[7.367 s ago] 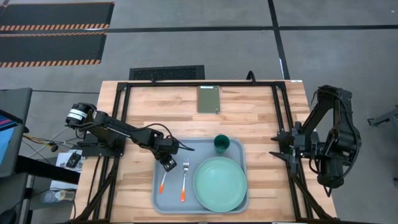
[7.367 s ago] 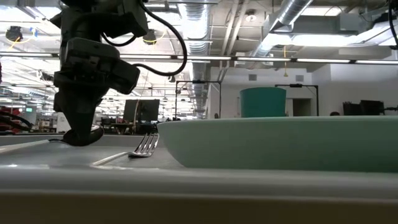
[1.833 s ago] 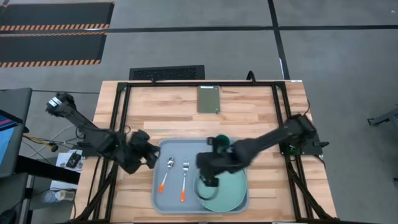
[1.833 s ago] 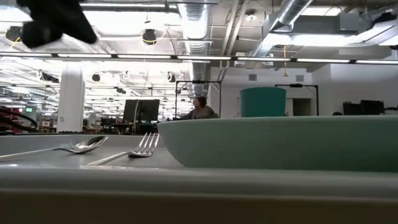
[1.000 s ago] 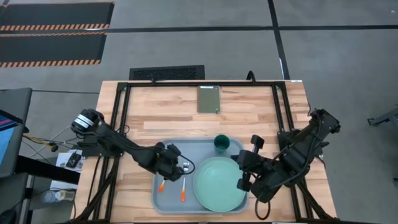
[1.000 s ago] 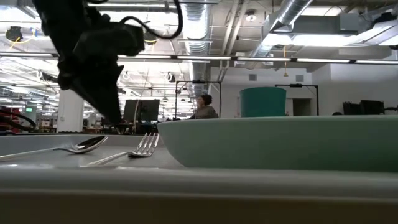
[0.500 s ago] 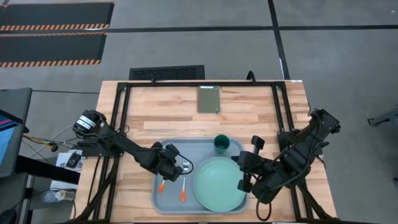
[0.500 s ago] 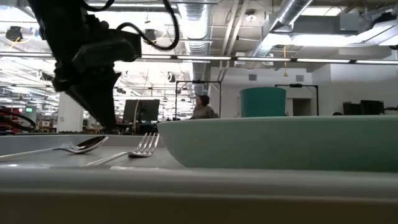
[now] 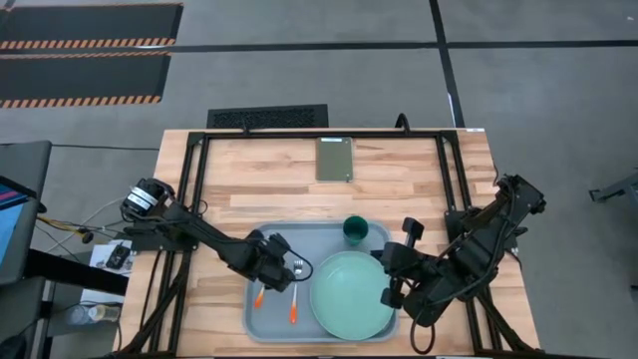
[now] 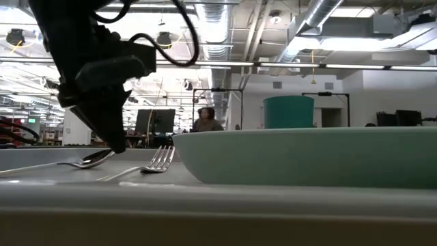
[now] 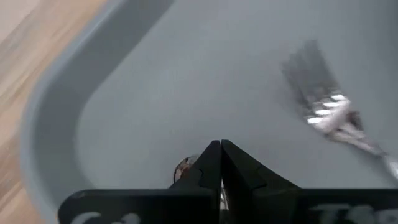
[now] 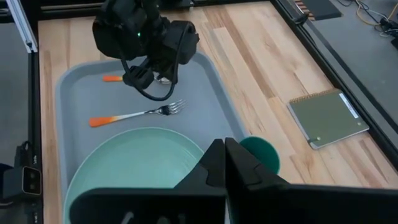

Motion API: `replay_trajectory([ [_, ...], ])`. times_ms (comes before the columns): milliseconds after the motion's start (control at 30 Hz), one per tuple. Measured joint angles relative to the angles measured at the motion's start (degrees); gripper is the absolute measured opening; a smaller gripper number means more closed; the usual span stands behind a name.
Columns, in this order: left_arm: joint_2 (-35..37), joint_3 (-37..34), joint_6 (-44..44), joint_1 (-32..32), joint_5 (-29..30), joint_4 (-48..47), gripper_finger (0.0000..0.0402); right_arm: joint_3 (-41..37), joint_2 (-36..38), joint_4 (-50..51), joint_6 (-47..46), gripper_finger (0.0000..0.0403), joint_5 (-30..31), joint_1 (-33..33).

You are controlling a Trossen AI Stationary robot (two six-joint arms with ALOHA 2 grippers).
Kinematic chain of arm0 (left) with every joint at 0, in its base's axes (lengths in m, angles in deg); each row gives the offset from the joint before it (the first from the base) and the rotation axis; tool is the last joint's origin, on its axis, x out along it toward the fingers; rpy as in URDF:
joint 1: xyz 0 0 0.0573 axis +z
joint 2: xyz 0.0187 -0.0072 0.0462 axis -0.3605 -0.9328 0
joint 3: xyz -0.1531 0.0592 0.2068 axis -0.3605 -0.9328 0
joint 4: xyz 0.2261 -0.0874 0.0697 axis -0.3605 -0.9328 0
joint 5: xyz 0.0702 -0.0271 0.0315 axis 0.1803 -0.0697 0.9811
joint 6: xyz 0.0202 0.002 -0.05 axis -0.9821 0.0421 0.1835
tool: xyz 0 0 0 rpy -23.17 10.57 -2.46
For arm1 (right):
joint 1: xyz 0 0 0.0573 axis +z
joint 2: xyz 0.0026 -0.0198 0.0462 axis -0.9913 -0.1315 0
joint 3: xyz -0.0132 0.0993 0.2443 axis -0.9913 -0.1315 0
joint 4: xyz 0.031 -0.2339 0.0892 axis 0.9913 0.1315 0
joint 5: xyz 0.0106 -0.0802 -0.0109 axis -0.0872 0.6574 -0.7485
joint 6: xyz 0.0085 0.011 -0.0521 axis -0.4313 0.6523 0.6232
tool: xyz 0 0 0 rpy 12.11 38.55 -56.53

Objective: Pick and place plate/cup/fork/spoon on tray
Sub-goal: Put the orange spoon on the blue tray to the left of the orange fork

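Pale grey-blue, the tray [image 9: 257, 239] lay at the near middle of the wooden table [image 9: 419, 179] and carried all four pieces. The mint-green plate [image 9: 351, 295] filled its right half. The dark teal cup [image 9: 355, 230] stood at the far edge of the tray, just beyond the plate. The fork [image 9: 295, 299] lay left of the plate, tines pointing far. The spoon [image 9: 261, 295] lay further left again, its bowl hidden under the left gripper [image 9: 282, 269] in the high view — only the orange handle showed there.

The left gripper's fingertips were pressed together, low over the spoon's bowl; the low view put the tips at or just above it, and contact could not be settled. Nothing was seen pinched between them. The right gripper [image 12: 224, 163] waited at the tray's right edge, beside the plate, fingers likewise closed on nothing.

Judgement: placement appeared complete — plate, cup, fork and spoon were all inside the rim. What remained was at most a tidying of the spoon and withdrawal of both arms.
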Motion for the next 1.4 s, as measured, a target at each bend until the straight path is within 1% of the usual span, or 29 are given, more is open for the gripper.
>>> replay_trajectory([
  [67, 0.00, 0.00, 1.10, 0.00, -0.08, -1.84, 0.0000, -0.01, 0.00, 0.02, 0.00, 0.0008, -0.04, 0.00],
  [400, 0.17, 0.28, 1.54, -0.21, -0.22, -1.11, 0.0000, -0.01, 0.00, 0.02, 0.42, 0.0008, -0.06, 0.02],
  [567, 0.26, 1.60, 0.24, 0.10, -0.01, -4.78, 0.0000, -0.01, 0.00, 0.03, 0.57, 0.0008, -0.06, 0.02],
  [700, 0.24, 1.53, -0.27, 0.17, 0.28, -4.47, 0.0000, -0.01, 0.00, 0.03, 0.57, 0.0008, -0.06, 0.02],
  [1067, 0.11, -1.36, 4.11, 0.13, -0.05, -4.14, 0.0000, -0.01, 0.00, 0.03, 0.55, 0.0008, -0.49, 0.02],
  [1400, 0.09, 0.88, 2.81, -0.38, -0.45, -2.19, 0.0000, -0.01, 0.00, 0.05, 0.83, 0.0008, -0.67, 0.02],
])
